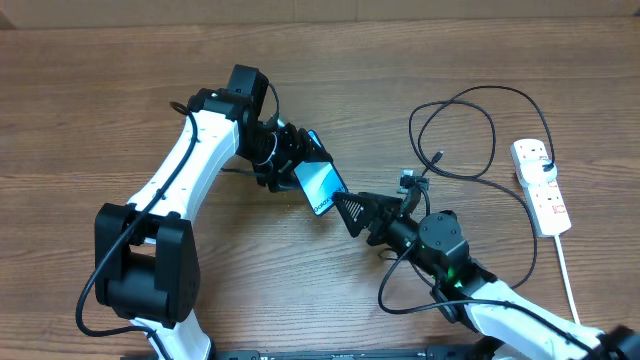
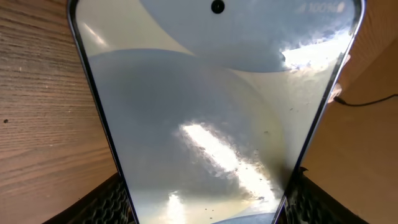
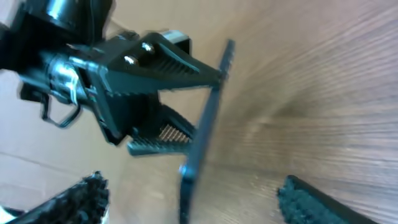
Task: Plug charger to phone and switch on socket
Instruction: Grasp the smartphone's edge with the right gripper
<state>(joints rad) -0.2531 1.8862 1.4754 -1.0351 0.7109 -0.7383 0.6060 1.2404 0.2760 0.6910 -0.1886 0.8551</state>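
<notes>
My left gripper point(image 1: 292, 165) is shut on the phone point(image 1: 321, 186) and holds it tilted above the table. In the left wrist view the phone's light screen point(image 2: 205, 106) fills the frame between the two fingers point(image 2: 199, 214). My right gripper point(image 1: 353, 214) is open, just off the phone's lower end. In the right wrist view the phone point(image 3: 205, 124) shows edge-on between my spread right fingers point(image 3: 193, 202), not touching them. The charger point(image 1: 470, 120) lies looped on the table at the right, its connector tip point(image 1: 438, 157) free. The socket point(image 1: 541, 186) lies at the far right.
The socket's white cord point(image 1: 566, 270) runs toward the front edge. Black arm cables point(image 1: 400, 290) hang by the right arm. A stretch of thin black cable point(image 2: 367, 99) shows at the right edge of the left wrist view. The table is brown wood.
</notes>
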